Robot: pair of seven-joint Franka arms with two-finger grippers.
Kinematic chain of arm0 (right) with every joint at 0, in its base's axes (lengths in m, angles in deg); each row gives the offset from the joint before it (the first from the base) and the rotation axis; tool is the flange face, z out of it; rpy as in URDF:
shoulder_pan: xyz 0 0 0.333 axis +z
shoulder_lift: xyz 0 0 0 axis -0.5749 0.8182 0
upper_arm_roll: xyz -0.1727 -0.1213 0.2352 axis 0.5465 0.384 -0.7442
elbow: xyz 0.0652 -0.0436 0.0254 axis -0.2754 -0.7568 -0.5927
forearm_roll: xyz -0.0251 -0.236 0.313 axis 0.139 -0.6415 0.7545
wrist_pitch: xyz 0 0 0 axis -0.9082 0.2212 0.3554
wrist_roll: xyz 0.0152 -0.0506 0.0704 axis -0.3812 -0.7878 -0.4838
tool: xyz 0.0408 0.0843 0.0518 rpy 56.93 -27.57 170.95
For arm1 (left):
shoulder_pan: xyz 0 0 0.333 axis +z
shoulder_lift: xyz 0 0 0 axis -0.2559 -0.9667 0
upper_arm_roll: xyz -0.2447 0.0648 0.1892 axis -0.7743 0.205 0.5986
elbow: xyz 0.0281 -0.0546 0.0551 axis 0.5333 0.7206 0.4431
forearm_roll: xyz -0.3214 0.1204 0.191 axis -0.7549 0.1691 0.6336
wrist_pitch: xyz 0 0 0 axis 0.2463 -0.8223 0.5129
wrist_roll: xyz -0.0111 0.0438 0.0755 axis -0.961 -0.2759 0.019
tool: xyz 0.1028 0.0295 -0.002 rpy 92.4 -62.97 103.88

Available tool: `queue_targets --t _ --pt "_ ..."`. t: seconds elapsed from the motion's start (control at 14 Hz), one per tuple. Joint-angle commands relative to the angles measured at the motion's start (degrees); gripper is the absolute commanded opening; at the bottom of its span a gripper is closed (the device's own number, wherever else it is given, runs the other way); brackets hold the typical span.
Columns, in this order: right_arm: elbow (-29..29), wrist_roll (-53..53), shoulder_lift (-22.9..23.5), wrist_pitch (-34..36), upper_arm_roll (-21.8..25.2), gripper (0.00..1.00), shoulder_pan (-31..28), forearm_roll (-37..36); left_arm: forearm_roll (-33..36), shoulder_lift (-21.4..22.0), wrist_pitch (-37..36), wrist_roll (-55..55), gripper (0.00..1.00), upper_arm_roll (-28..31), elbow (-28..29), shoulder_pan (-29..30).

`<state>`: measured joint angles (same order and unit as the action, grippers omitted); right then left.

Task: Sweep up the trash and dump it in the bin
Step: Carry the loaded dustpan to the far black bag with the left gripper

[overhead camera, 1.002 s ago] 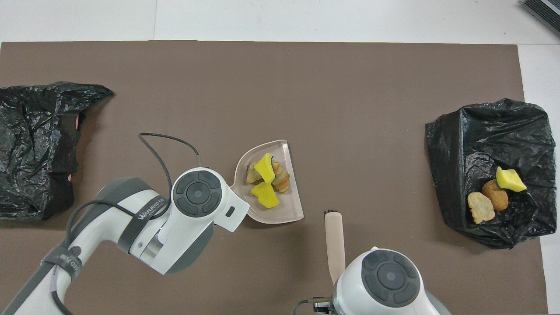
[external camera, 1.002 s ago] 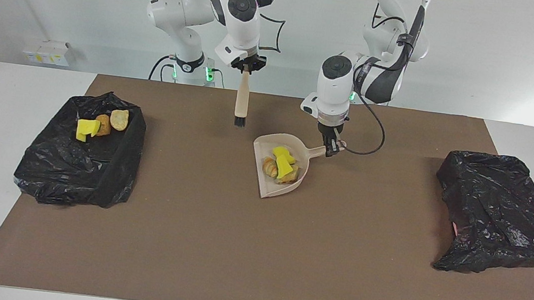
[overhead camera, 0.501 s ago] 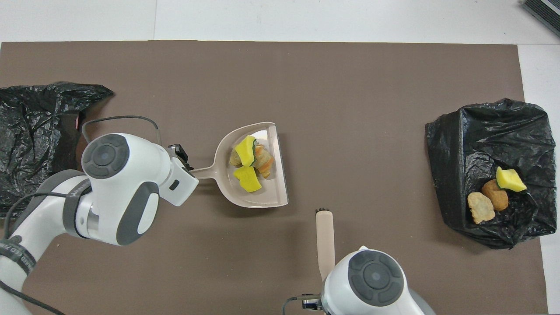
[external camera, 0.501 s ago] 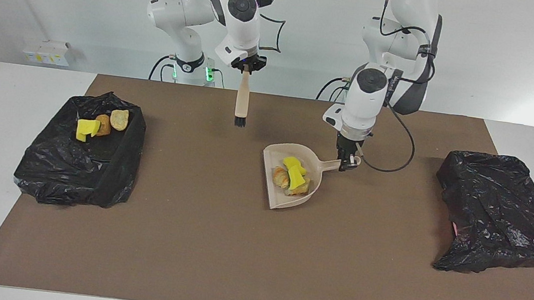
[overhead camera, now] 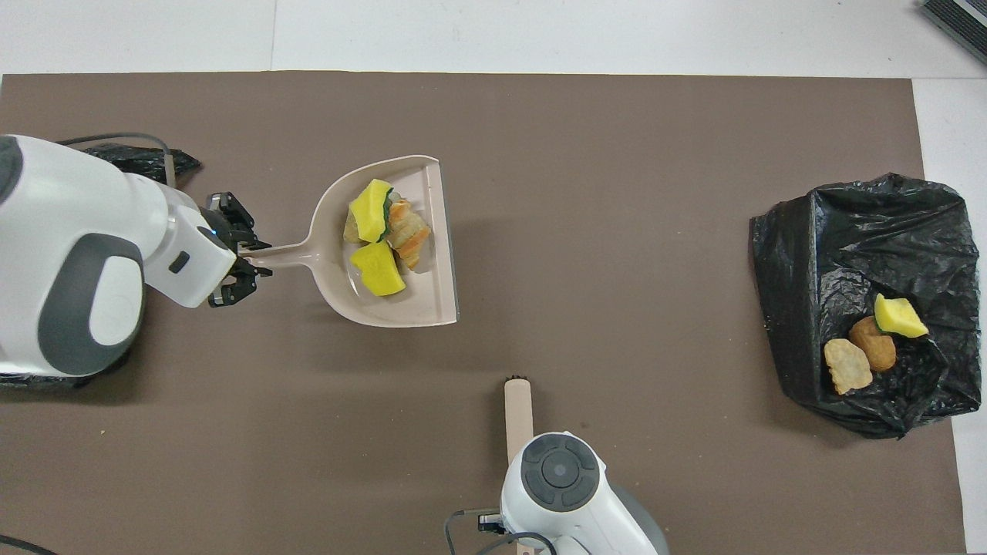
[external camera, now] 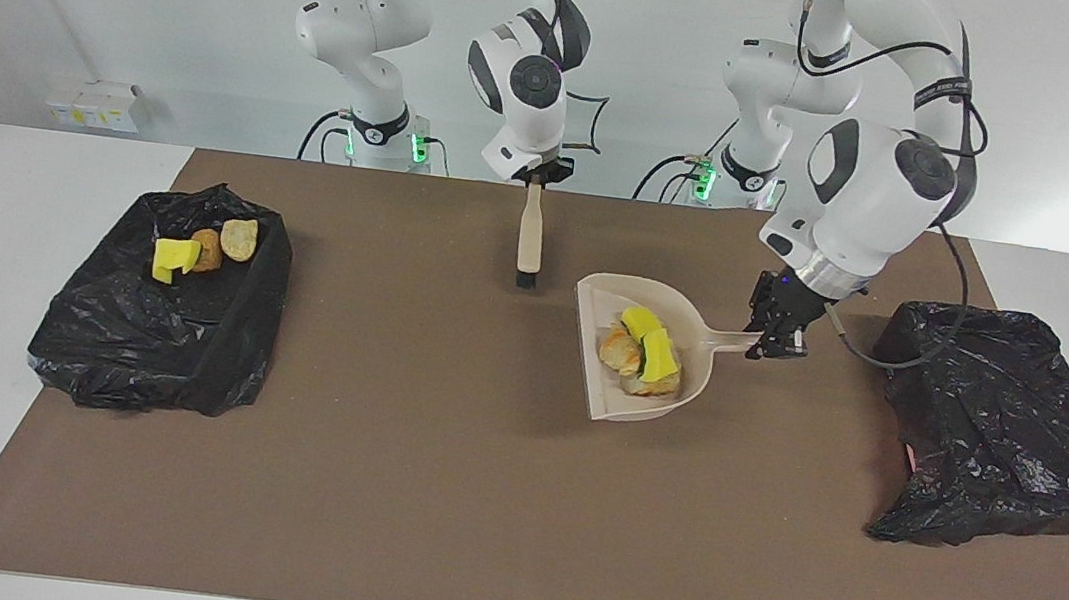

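Dustpan [external camera: 644, 353] first, facing view: it's up off the brown mat [external camera: 432, 490], carrying the trash [external camera: 641, 352], a couple of yellow foam chunks and tan bread-like lumps piled toward its closed end. The left gripper [external camera: 777, 340] is clamped on the tip of the handle. The pan's long axis runs roughly 3 to 9 o'clock here, handle at 3, open lip toward 9 and a bit down. At the right arm's end of the table a bin lined with a black bag [external camera: 160, 318] already holds one yellow chunk and two brown lumps. At the left arm's end sits a second black-bagged bin [external camera: 1003, 424], just beside the left gripper; nothing shows in it from here. The right gripper [external camera: 537, 174] is closed on a wooden brush [external camera: 530, 239] hanging bristles down over the mat. Plenty of bare mat between pan and both bins.

Overhead view: same dustpan [overhead camera: 432, 231], handle at 9 o'clock, flat lip at 3, with the trash [overhead camera: 382, 239] heaped mid-pan. The left gripper [overhead camera: 239, 262] pinches the handle end; its arm covers most of the bin on that side. The brush [overhead camera: 518, 412] points at 12 o'clock from under the right arm's wrist. The loaded bin [overhead camera: 864, 247] sits at 3 o'clock, well apart from the pan. The whole 12 o'clock strip of mat [overhead camera: 586, 131] is open.
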<state>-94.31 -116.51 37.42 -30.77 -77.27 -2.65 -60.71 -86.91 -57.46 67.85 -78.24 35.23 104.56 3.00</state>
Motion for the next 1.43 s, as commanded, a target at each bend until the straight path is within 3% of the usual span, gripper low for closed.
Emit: queue_targets --t 0.0,0.07,0.21,0.36,0.43,0.64,0.79,1.0,1.36 --pt "0.42 -0.42 -0.35 -0.17 0.04 0.00 0.17 0.91 -1.17 -3.85 -6.30 -4.82 0.00 -0.50 -7.78 5.22" --pt "0.42 -0.42 -0.26 -0.17 0.04 0.00 0.17 0.91 -1.08 -3.94 -7.27 -5.61 0.00 -0.50 -8.49 7.24" --pt "0.42 -0.33 0.26 -0.52 0.04 0.14 0.26 1.00 -0.90 -4.12 -7.89 -6.84 0.00 -0.50 -8.68 11.63" --pt "0.42 -0.25 0.53 -0.87 0.04 0.16 0.26 1.00 -0.47 -4.12 -7.89 -9.73 0.00 -0.41 -8.94 15.41" --pt "0.42 -0.16 0.53 -0.96 0.04 0.22 0.26 1.00 -0.46 -4.21 -7.89 -12.19 0.00 -0.32 -8.94 17.26" --pt "0.42 1.69 0.79 -0.96 0.04 0.52 0.26 1.09 1.12 -4.47 -7.81 -20.88 0.00 0.03 -10.16 22.80" --pt "0.94 1.60 1.06 -0.61 0.04 0.64 0.17 1.09 1.99 -4.56 -7.72 -25.29 0.00 0.12 -10.34 25.97" --pt "3.40 1.69 1.50 -0.17 0.13 0.96 -0.35 1.00 5.33 -6.40 -7.81 -29.07 0.00 0.12 -13.93 29.48" --pt "8.41 1.60 1.67 -0.78 0.57 1.00 -6.14 -0.32 10.85 -9.04 -7.10 -33.04 0.00 0.12 -18.78 33.80"
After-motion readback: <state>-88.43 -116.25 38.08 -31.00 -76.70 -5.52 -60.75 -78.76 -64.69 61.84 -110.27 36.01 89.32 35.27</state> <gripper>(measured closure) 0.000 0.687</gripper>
